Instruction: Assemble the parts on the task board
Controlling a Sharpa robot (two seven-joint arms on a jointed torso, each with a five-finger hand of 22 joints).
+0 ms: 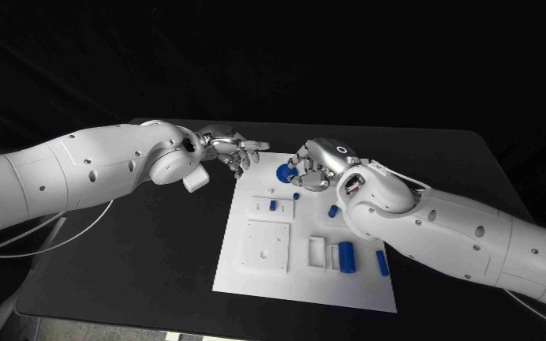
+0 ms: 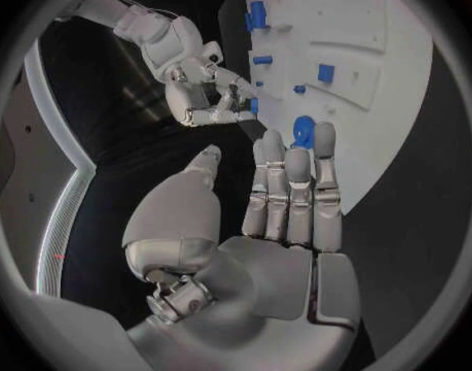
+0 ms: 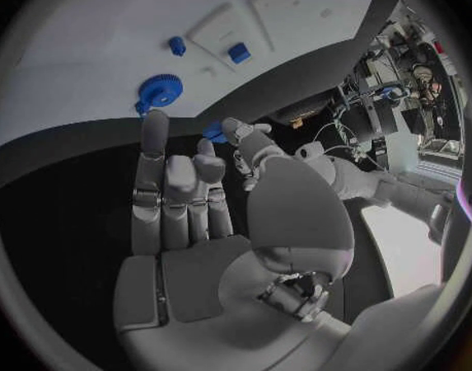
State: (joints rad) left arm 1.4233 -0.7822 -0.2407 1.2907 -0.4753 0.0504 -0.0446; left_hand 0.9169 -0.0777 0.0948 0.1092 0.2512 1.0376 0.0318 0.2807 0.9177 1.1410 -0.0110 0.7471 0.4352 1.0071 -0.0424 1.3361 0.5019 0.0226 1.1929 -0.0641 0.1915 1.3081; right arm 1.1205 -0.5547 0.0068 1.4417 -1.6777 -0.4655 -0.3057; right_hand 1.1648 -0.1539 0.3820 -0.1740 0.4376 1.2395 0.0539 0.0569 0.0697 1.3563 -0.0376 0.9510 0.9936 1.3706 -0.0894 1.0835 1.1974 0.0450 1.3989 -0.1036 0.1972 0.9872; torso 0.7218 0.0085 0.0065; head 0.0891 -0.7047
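i see both hands at the task board's (image 1: 256,278) far edge: left hand (image 1: 233,151) fingers apart (holding nothing), right hand (image 1: 316,166) beside the blue gear (image 1: 287,172), its grip unclear

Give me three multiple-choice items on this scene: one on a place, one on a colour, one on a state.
1. Where does the blue toothed plastic gear wheel lie?
A. On the board's far end, near both robot hands
B. On the board's near end
C. Off the board, on the table

2. What colour is the flat rectangular task board?
A. Blue
B. Black
C. White

3. How is the left robot hand?
A. Gripping the gear wheel
B. Open, holding nothing
C. Pinching a blue cylinder

Answers:
1 A: the gear wheel sits at the far end, by the fingertips of both robot hands.
2 C: the task board shows white against the black table.
3 B: the left robot hand has its fingers stretched out and its palm bare.
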